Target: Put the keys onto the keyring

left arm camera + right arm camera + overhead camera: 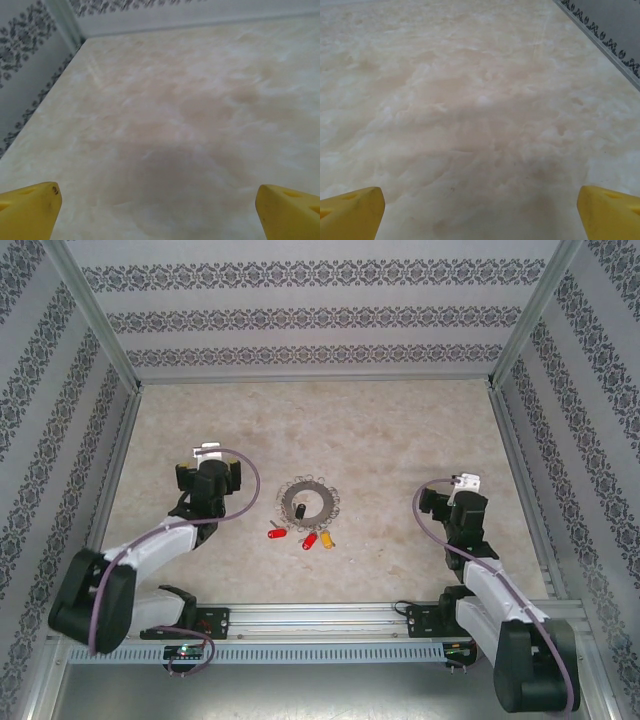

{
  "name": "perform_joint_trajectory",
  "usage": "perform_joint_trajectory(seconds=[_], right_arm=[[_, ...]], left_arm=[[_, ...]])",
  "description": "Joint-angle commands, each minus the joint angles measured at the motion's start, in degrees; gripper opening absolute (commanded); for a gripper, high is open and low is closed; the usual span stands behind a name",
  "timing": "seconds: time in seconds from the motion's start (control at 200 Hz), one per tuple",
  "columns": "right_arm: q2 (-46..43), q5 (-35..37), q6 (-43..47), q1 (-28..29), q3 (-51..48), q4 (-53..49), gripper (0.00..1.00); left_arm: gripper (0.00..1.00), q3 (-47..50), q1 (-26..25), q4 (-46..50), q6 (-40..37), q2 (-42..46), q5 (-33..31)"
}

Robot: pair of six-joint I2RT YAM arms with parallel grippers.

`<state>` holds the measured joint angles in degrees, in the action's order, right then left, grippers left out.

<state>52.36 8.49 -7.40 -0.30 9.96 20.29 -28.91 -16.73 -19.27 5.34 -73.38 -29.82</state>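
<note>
One keyring (309, 502) lies flat mid-desk (400, 430), thin, grey, scallop-rimmed; four small keys: a black key (299, 512) lying over the ring's near part, a red key (277, 533), a second red key (309, 539) and a yellow key (326, 538) in a row just near of it; left hand (210, 452) and right hand (463, 483) both released, empty, well apart on either side.

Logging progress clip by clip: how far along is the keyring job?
Done: cannot tell; the keys lie by the keyring, near side; threading too small to see. In hand: nothing; left gripper and right gripper are open over bare table. Left: perhaps threading.
</note>
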Motion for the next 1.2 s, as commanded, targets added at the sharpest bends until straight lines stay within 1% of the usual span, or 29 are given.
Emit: perform_joint_trajectory(seconds=[0.0, 0.04, 0.085, 0.165, 0.195, 0.235, 0.3, 0.34, 0.445, 0.52, 0.575, 0.64, 0.719, 0.744, 0.784, 0.819, 0.859, 0.929, 0.969, 1.044, 1.074, 1.109, 1.139, 1.194], right_arm=[[4.90, -2.12, 2.35, -1.06, 1.36, 13.44, 0.98], [8.16, -2.82, 2.62, -1.11, 2.00, 15.81, 0.98], [11.72, -3.15, 2.77, -1.20, 3.45, 17.63, 0.98], [16.61, -4.08, 3.07, -1.51, 5.55, 20.73, 0.98], [18.06, -4.35, 3.17, -1.55, 6.19, 21.77, 0.98], [19.61, -4.25, 3.44, -1.51, 7.53, 21.18, 0.98], [21.20, -3.75, 3.23, -1.53, 9.38, 18.05, 0.98], [21.77, -3.39, 3.25, -1.42, 11.66, 17.32, 0.98], [22.98, -3.28, 3.83, -0.96, 13.39, 15.40, 0.98], [23.64, -2.93, 4.47, -0.18, 14.18, 14.52, 0.98], [23.54, -2.69, 4.96, 0.24, 13.85, 15.15, 0.98], [23.40, -2.65, 5.34, 0.54, 11.71, 20.18, 0.98], [23.54, -4.46, 4.67, 0.40, 10.59, 22.04, 0.98], [25.25, -5.77, 4.48, 0.11, 8.45, 27.64, 0.98], [29.15, -5.26, 3.08, -0.32, 5.77, 37.28, 0.98], [31.11, -5.33, 1.09, -1.65, 5.26, 40.68, 0.98], [31.09, -6.81, 0.57, -2.70, 5.49, 40.01, 0.98], [29.42, -7.56, 1.59, -2.24, 7.25, 33.81, 0.98], [30.62, -8.37, 2.00, -2.18, 7.65, 34.54, 0.98], [35.00, -9.33, 2.99, -1.53, 9.35, 35.57, 0.98], [35.54, -7.92, 4.41, -0.05, 10.98, 35.16, 0.98], [34.53, -4.54, 5.82, 1.73, 12.08, 32.00, 0.98], [33.75, -4.11, 5.93, 1.98, 12.35, 29.54, 0.98], [34.71, -3.87, 5.90, 1.98, 11.71, 32.51, 0.98]], left_arm=[[1.00, -1.51, 2.51, -13.82, -6.36, -4.79, 0.47], [1.00, -1.46, 3.28, -17.63, -7.91, -6.83, 1.67], [1.00, -2.44, 3.91, -15.72, -7.54, -7.04, 2.67], [1.00, 0.18, 5.32, -25.26, -10.34, -8.32, 8.26], [1.00, 0.07, 5.79, -26.67, -11.52, -9.00, 8.08], [1.00, -1.70, 5.94, -22.70, -12.45, -9.44, 5.54], [1.00, -5.10, 6.08, -10.58, -12.78, -9.48, 2.15], [1.00, -4.48, 6.05, -7.50, -12.22, -8.56, 2.16], [1.00, 1.13, 6.05, -17.97, -10.97, -7.68, 5.09], [1.00, 1.31, 6.01, -20.93, -11.71, -9.83, 7.46], [1.00, 1.69, 6.09, -22.47, -11.47, -11.17, 7.41], [1.00, 3.32, 6.50, -26.29, -10.94, -12.64, 7.75], [1.00, 5.25, 7.08, -32.60, -11.00, -15.25, 7.58], [1.00, 5.36, 7.13, -33.30, -10.59, -15.37, 6.79], [1.00, 5.29, 7.68, -31.04, -9.06, -14.51, 7.33], [1.00, 5.88, 8.31, -32.24, -8.69, -14.63, 8.31], [1.00, 6.39, 8.60, -33.78, -8.78, -14.89, 8.41], [1.00, 6.39, 8.56, -33.07, -8.40, -14.52, 8.55], [1.00, 6.79, 8.63, -34.20, -8.53, -14.63, 8.65], [1.00, 6.71, 9.68, -33.35, -7.45, -14.33, 10.32], [1.00, 6.52, 10.33, -33.08, -7.01, -14.48, 11.30], [1.00, 5.97, 11.26, -31.73, -6.18, -14.51, 12.96], [1.00, 5.44, 12.23, -30.40, -5.41, -14.58, 14.67], [1.00, 5.69, 13.62, -30.72, -4.75, -15.05, 17.67]])
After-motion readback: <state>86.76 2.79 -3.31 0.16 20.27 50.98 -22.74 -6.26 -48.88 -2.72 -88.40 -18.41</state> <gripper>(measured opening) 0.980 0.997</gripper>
